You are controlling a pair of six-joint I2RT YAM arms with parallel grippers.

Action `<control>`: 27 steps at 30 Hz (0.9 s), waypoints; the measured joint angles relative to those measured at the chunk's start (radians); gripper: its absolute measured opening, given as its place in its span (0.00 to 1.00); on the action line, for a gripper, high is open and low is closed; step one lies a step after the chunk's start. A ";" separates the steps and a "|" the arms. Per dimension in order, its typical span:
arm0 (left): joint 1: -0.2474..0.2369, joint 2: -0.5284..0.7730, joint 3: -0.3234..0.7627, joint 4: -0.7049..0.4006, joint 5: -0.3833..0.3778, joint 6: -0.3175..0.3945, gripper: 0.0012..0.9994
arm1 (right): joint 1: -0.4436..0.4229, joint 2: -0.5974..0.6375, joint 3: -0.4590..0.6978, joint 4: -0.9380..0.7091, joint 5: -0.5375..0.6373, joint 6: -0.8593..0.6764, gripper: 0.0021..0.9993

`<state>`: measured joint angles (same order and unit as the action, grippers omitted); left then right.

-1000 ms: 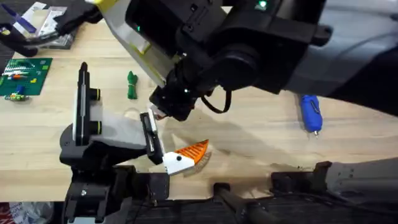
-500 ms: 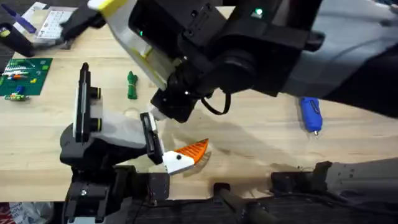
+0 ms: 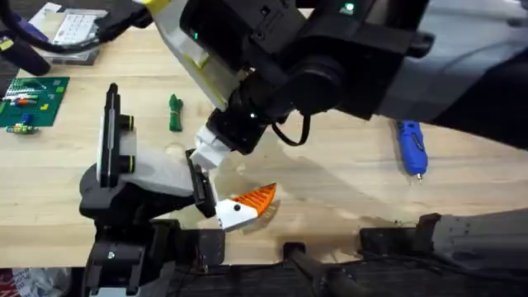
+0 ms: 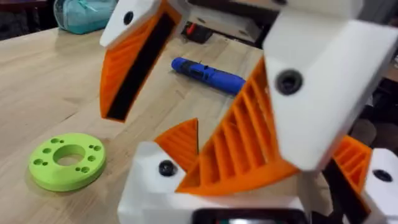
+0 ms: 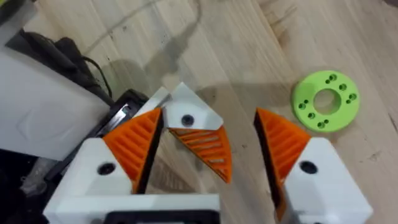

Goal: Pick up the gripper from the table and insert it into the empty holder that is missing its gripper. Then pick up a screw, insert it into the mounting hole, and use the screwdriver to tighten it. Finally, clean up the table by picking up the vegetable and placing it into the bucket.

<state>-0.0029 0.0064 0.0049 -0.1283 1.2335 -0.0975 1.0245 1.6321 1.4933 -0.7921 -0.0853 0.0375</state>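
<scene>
Where the left gripper (image 3: 206, 194) ends at the near table edge, its grip unreadable, the white-and-orange gripper piece (image 5: 199, 146) sits at its tip, long axis running roughly rightward. Right gripper (image 5: 208, 121): wide open, empty, straddling the piece from the far side, so judged the nearer taker. Screwdriver (image 3: 412, 147): well apart, far right.
</scene>
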 joint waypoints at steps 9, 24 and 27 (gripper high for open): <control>0.000 0.000 0.000 0.000 0.000 0.000 0.99 | 0.000 0.000 0.000 0.000 0.001 0.000 0.90; 0.002 0.000 0.000 0.000 0.000 0.000 0.99 | 0.000 0.000 0.000 0.000 0.010 0.000 0.95; 0.002 0.000 0.000 0.000 0.000 0.000 0.99 | 0.000 0.000 0.000 0.000 0.014 0.002 0.99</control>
<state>-0.0013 0.0065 0.0048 -0.1284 1.2331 -0.0975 1.0245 1.6318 1.4933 -0.7921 -0.0715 0.0392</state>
